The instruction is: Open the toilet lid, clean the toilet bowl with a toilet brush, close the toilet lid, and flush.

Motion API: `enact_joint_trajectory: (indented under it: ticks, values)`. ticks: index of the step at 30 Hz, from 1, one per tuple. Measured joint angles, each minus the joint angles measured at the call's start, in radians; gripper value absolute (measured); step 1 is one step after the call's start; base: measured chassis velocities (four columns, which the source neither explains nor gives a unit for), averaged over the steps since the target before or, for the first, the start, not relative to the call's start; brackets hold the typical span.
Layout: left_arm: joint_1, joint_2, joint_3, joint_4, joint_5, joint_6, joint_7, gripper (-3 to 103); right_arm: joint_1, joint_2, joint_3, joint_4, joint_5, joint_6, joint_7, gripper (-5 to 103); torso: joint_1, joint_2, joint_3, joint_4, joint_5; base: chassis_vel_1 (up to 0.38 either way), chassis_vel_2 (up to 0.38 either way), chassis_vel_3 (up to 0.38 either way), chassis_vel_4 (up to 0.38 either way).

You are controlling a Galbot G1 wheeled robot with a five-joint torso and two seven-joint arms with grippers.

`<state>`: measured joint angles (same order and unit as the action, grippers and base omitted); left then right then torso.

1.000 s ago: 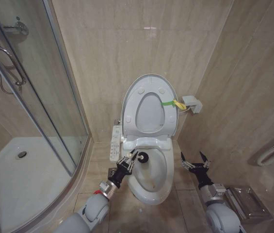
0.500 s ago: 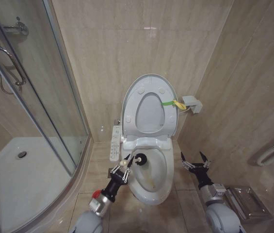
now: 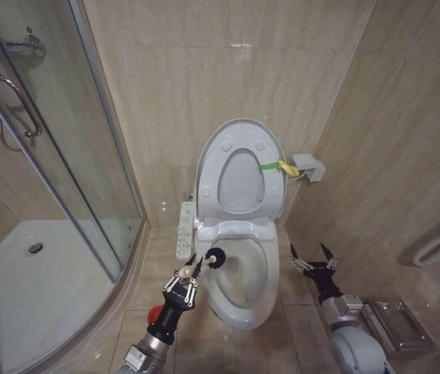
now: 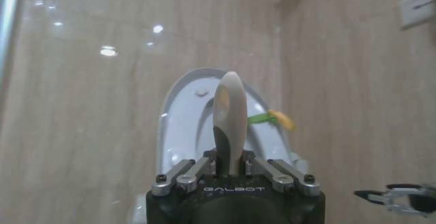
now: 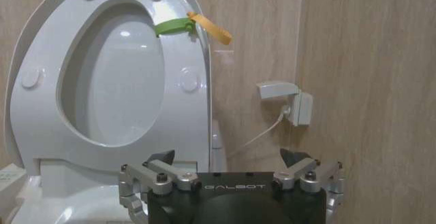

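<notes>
The toilet lid point(image 3: 239, 167) stands raised against the wall, the seat up with it and a yellow-green strap point(image 5: 173, 26) at its edge. Below lies the open white toilet bowl point(image 3: 260, 300). My left gripper point(image 3: 191, 273) is at the bowl's left side, shut on the pale handle point(image 4: 228, 122) of the toilet brush. The brush's black head point(image 3: 216, 258) sits over the bowl's left rim. My right gripper point(image 3: 313, 261) hangs open to the right of the bowl, holding nothing; the right wrist view shows this gripper point(image 5: 232, 165) facing the lid point(image 5: 41, 112).
A narrow button panel point(image 3: 183, 230) runs along the bowl's left side. A small red brush holder point(image 3: 155, 314) stands on the floor beside my left arm. A glass shower enclosure point(image 3: 64, 179) fills the left. A wall box point(image 3: 307, 166) and a metal fixture point(image 3: 395, 323) are right.
My left arm has drawn back toward me and leftward, carrying the brush head from inside the bowl to its left rim. The right arm has not moved.
</notes>
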<state>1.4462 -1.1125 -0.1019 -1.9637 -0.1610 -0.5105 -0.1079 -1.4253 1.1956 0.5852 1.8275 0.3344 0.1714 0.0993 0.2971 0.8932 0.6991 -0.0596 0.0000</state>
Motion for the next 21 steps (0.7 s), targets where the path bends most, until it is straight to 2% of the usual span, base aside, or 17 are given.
enact_joint_trajectory:
  ticks: [10,21]
  values:
    - [0.119,0.015,-0.027,-0.042,0.003,0.062,-0.132,19,0.000,0.000,0.000,0.000,0.000,0.000,0.000,100,0.000,0.000,0.000,0.0000,0.0000,0.000,0.000,0.000,0.000]
    - [0.228,0.069,-0.137,-0.054,0.001,0.050,-0.150,19,0.000,0.000,0.000,0.000,0.000,0.000,0.000,100,0.000,0.000,0.000,0.0002,-0.0001,0.000,0.000,0.000,0.000]
